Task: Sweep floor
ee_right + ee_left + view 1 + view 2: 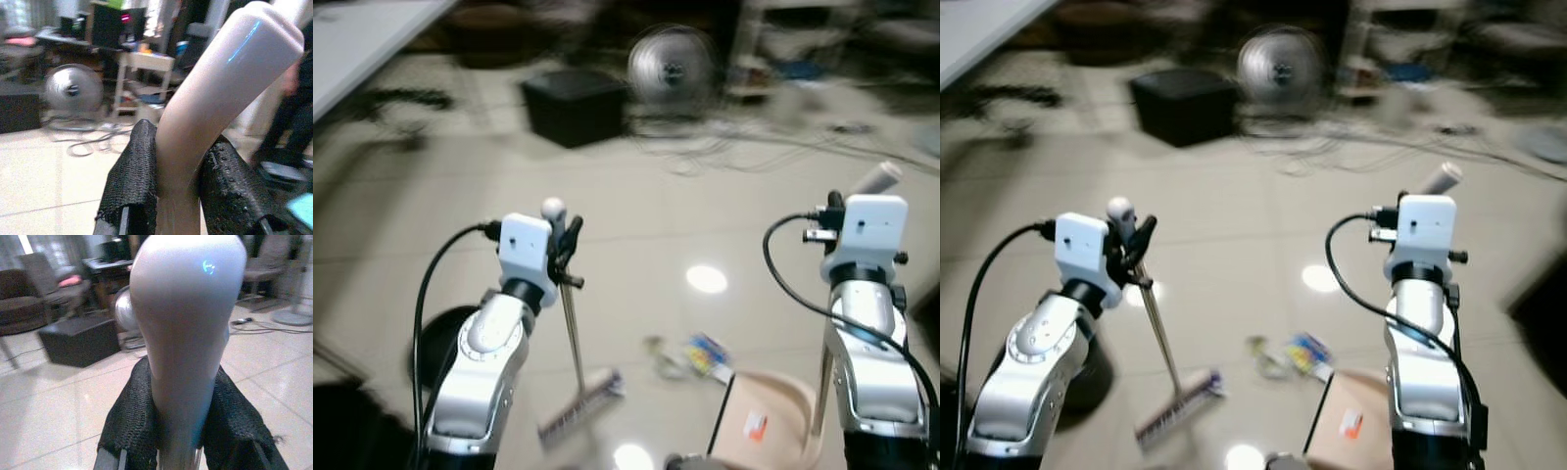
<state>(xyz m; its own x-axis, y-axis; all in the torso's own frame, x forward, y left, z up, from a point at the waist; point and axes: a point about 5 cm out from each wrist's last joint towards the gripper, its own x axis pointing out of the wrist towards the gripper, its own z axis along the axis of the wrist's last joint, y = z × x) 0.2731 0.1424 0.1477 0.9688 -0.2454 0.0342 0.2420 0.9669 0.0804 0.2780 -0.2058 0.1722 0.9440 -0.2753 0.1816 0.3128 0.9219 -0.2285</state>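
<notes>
My left gripper [564, 238] is clamped on the broom [578, 362]; my right gripper [178, 171] is clamped on the dustpan [773, 416] handle. Wrappers [690, 354] lie on the floor [636, 225] between brush and pan. Next I'd judge: sweep them into it.
</notes>
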